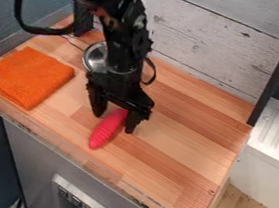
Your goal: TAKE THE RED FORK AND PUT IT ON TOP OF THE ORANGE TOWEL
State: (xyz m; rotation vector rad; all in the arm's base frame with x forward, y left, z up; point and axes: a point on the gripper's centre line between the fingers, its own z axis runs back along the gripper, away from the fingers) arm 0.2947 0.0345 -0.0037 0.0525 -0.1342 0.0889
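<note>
Red fork [104,131] lies between the parted jaws of the downward-hanging black arm [127,34].

On the counter [191,130], the towel [28,76] lay at the left, with the fork [101,137] to its right, apart from it. The gripper [114,123] hung over the fork's rear end, and the bowl [94,58] sat behind.

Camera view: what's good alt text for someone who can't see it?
A black gripper hangs over a ribbed red object on a wooden counter. An orange towel lies at the left, and a round metal item sits partly behind the robot arm.
</note>
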